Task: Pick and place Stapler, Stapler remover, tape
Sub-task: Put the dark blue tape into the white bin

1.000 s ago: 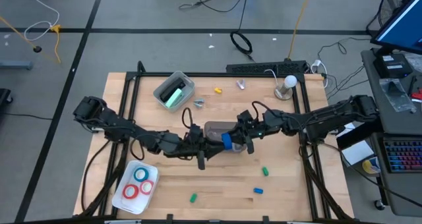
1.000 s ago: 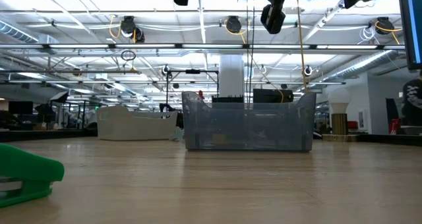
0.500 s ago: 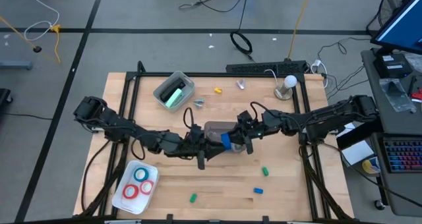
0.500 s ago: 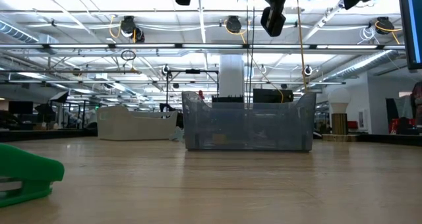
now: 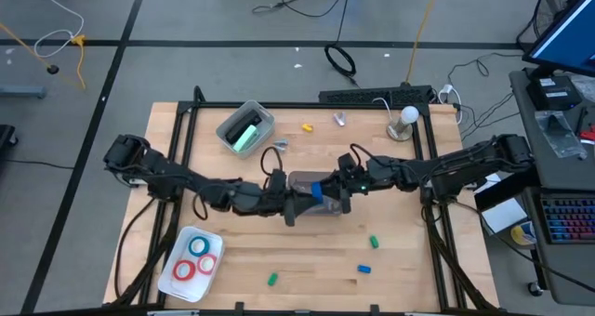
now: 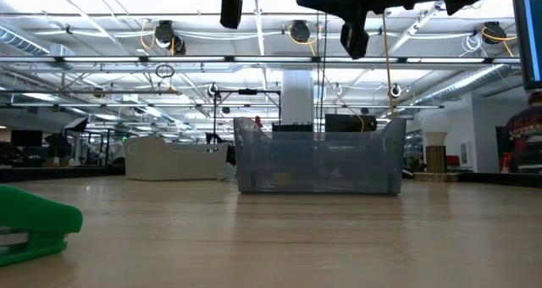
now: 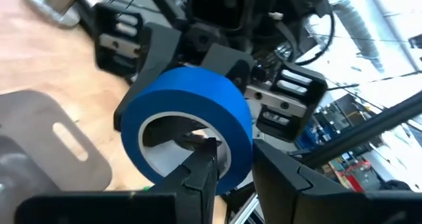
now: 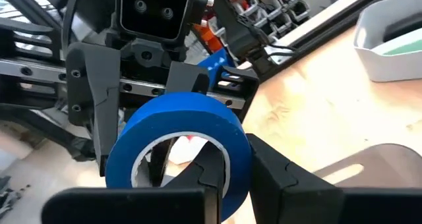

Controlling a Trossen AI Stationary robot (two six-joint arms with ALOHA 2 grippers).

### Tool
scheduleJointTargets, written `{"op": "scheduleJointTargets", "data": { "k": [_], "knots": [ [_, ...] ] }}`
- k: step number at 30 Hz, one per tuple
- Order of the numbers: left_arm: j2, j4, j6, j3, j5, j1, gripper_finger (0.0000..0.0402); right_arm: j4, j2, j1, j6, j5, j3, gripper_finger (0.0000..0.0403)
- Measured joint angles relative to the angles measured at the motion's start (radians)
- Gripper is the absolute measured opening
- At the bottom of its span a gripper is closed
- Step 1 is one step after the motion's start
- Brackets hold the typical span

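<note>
Blue tape roll [image 7: 191, 122] sits pinched between both your grippers: left gripper [image 7: 231, 168] has its fingers closed across the roll's wall, and right gripper [image 8: 227, 165] grips it likewise, above the clear bin [image 5: 311, 182].

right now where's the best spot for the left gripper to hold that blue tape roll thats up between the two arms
Best across the ring wall of the blue tape roll, one finger through the open core and one outside. The left gripper meets it that way, from the side opposite the right gripper, which pinches the wall likewise. The open core and thin band suit this grip.
</note>
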Motion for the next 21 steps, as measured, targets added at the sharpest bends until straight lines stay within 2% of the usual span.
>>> {"op": "scheduleJointTargets", "data": {
  "k": [3,7,10,16,21],
  "knots": [
    [0.0,-0.02,-0.017,0.002,-0.004,0.008,0.0082,-0.001,0.0,0.0,0.0,0.008,0.0,0.0032],
    [-0.001,-0.02,0.021,0.002,-0.005,0.017,0.0032,0.003,0.0,-0.001,-0.006,0.005,0.0,0.0032],
    [-0.001,-0.021,0.026,0.002,0.0,0.02,0.0032,0.004,0.0,-0.002,-0.038,-0.008,0.0,0.004],
    [0.0,-0.056,0.009,0.004,0.046,0.015,0.0032,-0.052,-0.008,-0.004,-0.128,-0.093,0.001,0.0098],
    [-0.018,-0.205,-0.06,0.004,0.057,-0.009,0.0032,-0.145,-0.008,-0.005,-0.125,-0.236,0.002,0.0145]
  ]
}}
